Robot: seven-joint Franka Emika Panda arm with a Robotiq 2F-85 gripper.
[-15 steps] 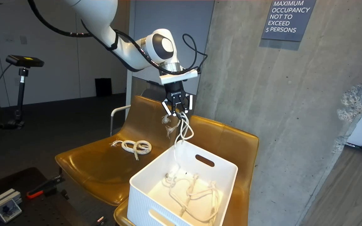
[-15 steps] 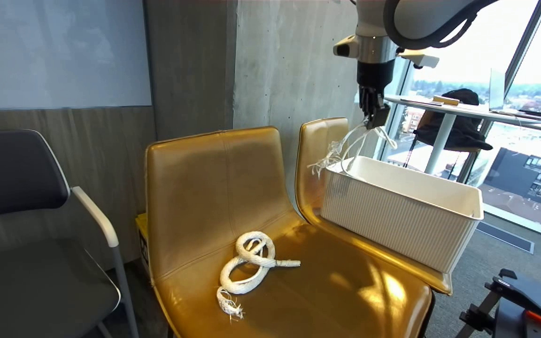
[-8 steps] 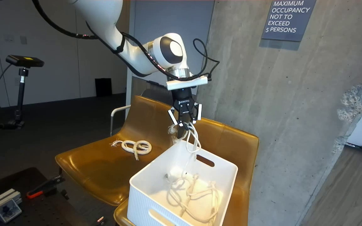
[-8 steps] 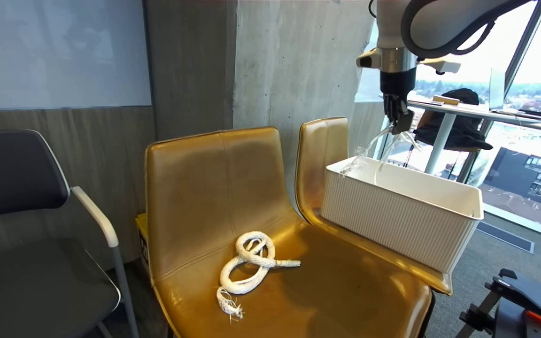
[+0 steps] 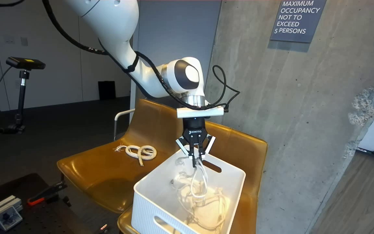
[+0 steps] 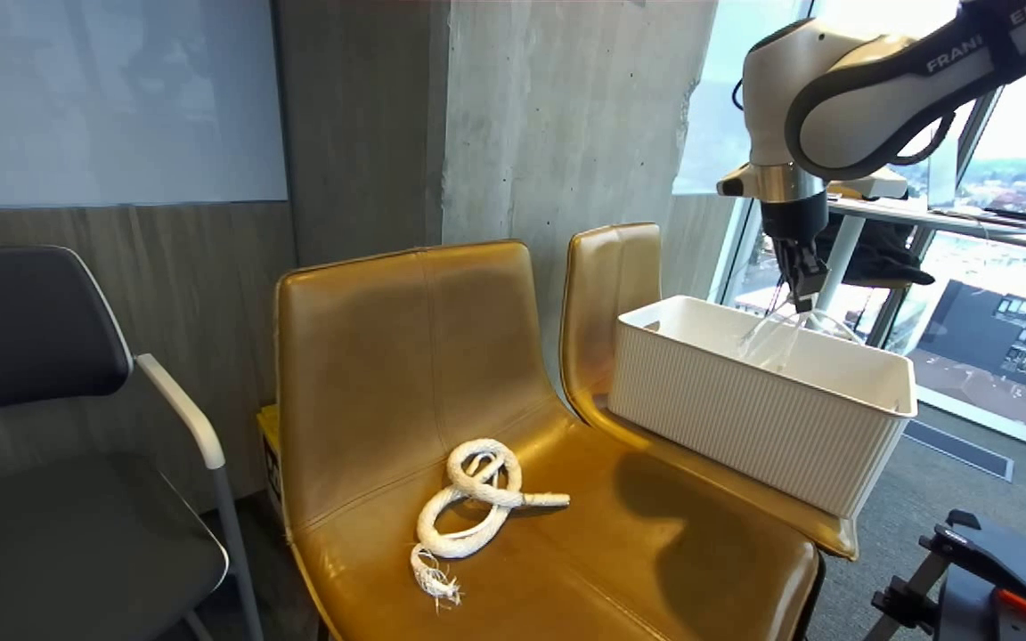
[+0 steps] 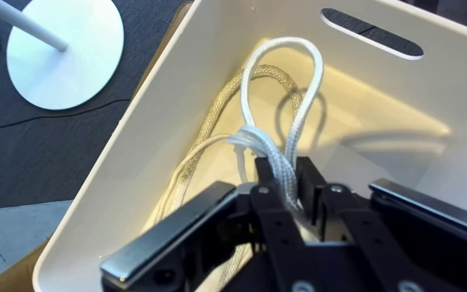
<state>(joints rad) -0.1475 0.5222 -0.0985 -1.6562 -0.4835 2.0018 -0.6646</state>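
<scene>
Claw (image 7: 286, 164) is clamped on a bunch of white rope (image 7: 275, 156), several strands side by side, hanging down into the pale box (image 6: 745, 427); jaws nearly together, tips roughly at rim height. Main risk: uneven pinch. Inner strands could slide past outer ones, so the bunch might come away in parts, or one strand could hang up between the jaws on opening. Second: snagging. Box floor has tan rope (image 7: 212, 115) and a thin cord (image 7: 175, 173) right under the load; can't tell if the cord belongs to the held bunch. Loose tails could hook those, and any upward pull would then drag the lot. Third: big free loop sticks out past the tips, probably springy; released near a wall it could drape over the rim. Sideways drift is bad too: box sits on a leather chair (image 6: 598, 303), so a knock might shift or tip it. Black cable (image 5: 224, 85) loops wide off the arm (image 5: 122, 39) and could catch the chair back if the arm drops much. Coiled rope (image 6: 476, 489) on the neighbouring chair (image 6: 406, 356) is well apart, low concern.
</scene>
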